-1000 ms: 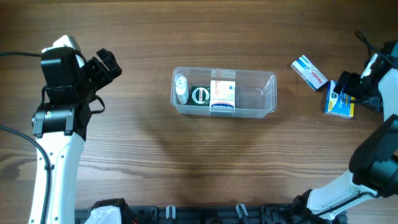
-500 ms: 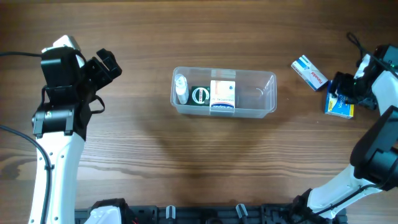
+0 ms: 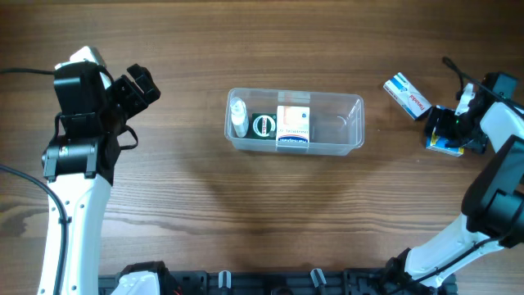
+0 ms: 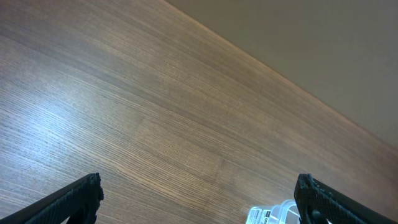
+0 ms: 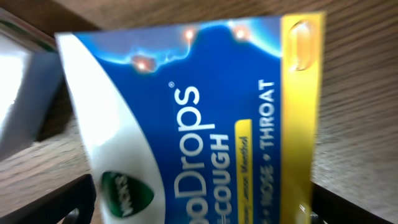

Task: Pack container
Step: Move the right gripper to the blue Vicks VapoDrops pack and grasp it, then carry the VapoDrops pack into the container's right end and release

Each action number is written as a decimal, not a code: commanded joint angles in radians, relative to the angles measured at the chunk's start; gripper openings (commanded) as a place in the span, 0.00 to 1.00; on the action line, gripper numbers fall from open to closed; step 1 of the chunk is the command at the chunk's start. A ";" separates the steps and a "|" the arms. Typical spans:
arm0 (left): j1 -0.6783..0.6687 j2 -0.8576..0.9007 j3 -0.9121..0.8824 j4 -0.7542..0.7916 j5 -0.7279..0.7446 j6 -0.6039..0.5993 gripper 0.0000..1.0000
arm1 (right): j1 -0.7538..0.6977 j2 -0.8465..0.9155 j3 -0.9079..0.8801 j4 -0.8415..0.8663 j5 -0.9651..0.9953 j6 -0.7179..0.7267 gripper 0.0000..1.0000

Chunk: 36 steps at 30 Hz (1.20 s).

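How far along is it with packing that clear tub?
Partly done. The container already holds a small bottle, a dark green box and a white box. The right hand is at the blue-and-yellow cough drops box, grip unclear. That box and the blue-and-white box beside it sit outside.

The blue-and-yellow box (image 5: 205,124) in the right wrist view read "oDrops", "COUGH" and "THROAT" — its green shield logo was blurred; labels inside the container (image 3: 342,124) were too small to read
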 commanded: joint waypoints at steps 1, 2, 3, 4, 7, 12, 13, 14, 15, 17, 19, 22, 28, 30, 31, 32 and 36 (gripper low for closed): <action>0.005 0.003 0.008 0.001 0.011 0.005 1.00 | 0.000 0.026 -0.014 -0.001 0.023 0.018 0.99; 0.005 0.003 0.008 0.001 0.011 0.005 1.00 | 0.000 0.025 -0.014 -0.002 0.034 0.035 0.98; 0.005 0.003 0.008 0.001 0.011 0.005 1.00 | 0.000 0.025 -0.014 -0.002 0.033 0.046 0.94; 0.005 0.003 0.008 0.001 0.011 0.005 1.00 | 0.000 0.025 -0.014 -0.002 0.033 0.047 0.88; 0.005 0.003 0.008 0.001 0.011 0.005 1.00 | 0.000 0.021 0.010 -0.021 0.032 0.098 0.73; 0.005 0.003 0.008 0.001 0.011 0.005 1.00 | 0.000 -0.002 0.064 -0.082 0.029 0.130 0.73; 0.005 0.003 0.008 0.001 0.011 0.005 1.00 | 0.000 -0.017 0.084 -0.108 0.029 0.150 0.73; 0.005 0.003 0.008 0.001 0.011 0.005 1.00 | 0.001 -0.025 0.095 -0.123 0.024 0.159 0.73; 0.005 0.003 0.008 0.001 0.011 0.005 1.00 | 0.001 -0.036 0.105 -0.137 0.014 0.169 0.73; 0.005 0.003 0.008 0.001 0.011 0.005 1.00 | 0.002 -0.067 0.121 -0.164 -0.030 0.178 0.73; 0.005 0.003 0.008 0.001 0.011 0.005 1.00 | 0.010 -0.110 0.125 -0.186 -0.059 0.196 0.73; 0.005 0.003 0.008 0.001 0.011 0.005 1.00 | 0.039 -0.179 0.125 -0.225 -0.099 0.211 0.71; 0.005 0.003 0.008 0.001 0.011 0.005 1.00 | 0.174 -0.319 0.125 -0.317 -0.152 0.211 0.71; 0.005 0.003 0.008 0.001 0.011 0.005 1.00 | 0.239 -0.366 0.125 -0.338 -0.172 0.212 0.71; 0.005 0.003 0.008 0.001 0.011 0.005 1.00 | 0.275 -0.388 0.125 -0.342 -0.175 0.221 0.71; 0.005 0.003 0.008 0.001 0.011 0.005 1.00 | 0.307 -0.405 0.125 -0.342 -0.176 0.235 0.71; 0.005 0.003 0.008 0.001 0.011 0.005 1.00 | 0.463 -0.441 0.125 -0.323 -0.180 0.312 0.72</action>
